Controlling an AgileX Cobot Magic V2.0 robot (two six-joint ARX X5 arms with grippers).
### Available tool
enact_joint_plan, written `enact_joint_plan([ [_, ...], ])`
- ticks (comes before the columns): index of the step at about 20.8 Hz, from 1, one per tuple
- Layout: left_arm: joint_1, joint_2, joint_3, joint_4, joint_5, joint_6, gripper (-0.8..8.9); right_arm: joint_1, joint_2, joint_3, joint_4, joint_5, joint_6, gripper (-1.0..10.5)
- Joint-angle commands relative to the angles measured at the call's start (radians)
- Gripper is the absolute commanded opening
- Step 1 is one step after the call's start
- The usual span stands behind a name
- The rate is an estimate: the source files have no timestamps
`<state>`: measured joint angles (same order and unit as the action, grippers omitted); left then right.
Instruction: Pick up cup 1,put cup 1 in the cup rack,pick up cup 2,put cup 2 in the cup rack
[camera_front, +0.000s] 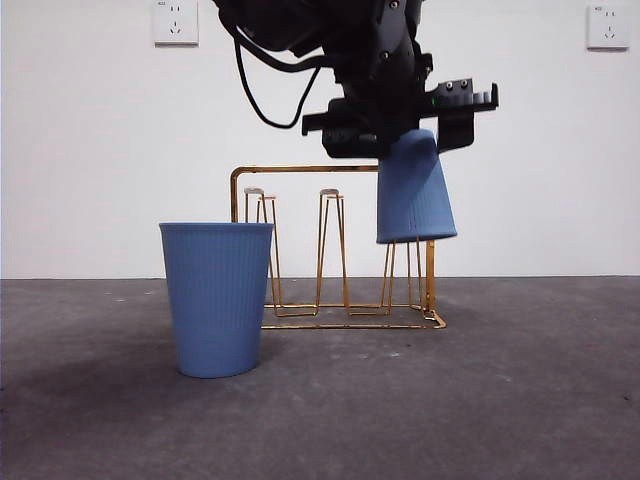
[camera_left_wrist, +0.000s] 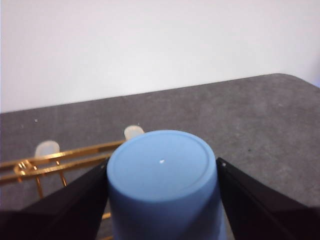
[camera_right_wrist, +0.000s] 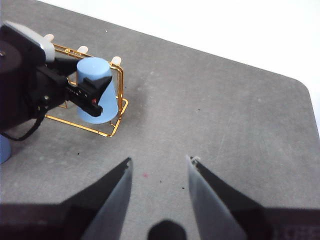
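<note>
Cup 1 (camera_front: 414, 195), blue and ribbed, hangs upside down at the right end of the gold wire cup rack (camera_front: 300, 170). My left gripper (camera_front: 400, 135) is shut on its base end; in the left wrist view the black jaws flank the cup's flat bottom (camera_left_wrist: 162, 165). The cup's mouth sits over the right-hand peg, hiding the peg's top. Cup 2 (camera_front: 217, 298), the same blue, stands upright on the table in front of the rack's left end. My right gripper (camera_right_wrist: 160, 162) hovers open over bare table, well away from the rack (camera_right_wrist: 107, 134).
Two free pegs with pale tips (camera_front: 331, 192) stand in the rack's left and middle. The dark grey table (camera_front: 500, 400) stretches to the right of the rack. A white wall with sockets (camera_front: 175, 22) lies behind.
</note>
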<state>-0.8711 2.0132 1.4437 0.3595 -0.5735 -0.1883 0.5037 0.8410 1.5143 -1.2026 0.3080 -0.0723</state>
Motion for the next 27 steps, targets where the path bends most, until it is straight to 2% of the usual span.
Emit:
enact_joint_plan([
  [1,-0.001,0.035,-0.002,-0.018,0.0,-0.037,-0.07,0.0,-0.002,-0.004,0.014,-0.008,-0.007,1.9],
  [16,0.004,0.051,-0.002,-0.121,0.009,-0.097,-0.07,0.0,-0.002,-0.004,0.027,-0.047,-0.007,1.9],
  [27,0.029,0.052,-0.002,-0.203,0.136,-0.134,0.01,0.0,-0.002,-0.004,0.027,-0.047,-0.007,1.9],
])
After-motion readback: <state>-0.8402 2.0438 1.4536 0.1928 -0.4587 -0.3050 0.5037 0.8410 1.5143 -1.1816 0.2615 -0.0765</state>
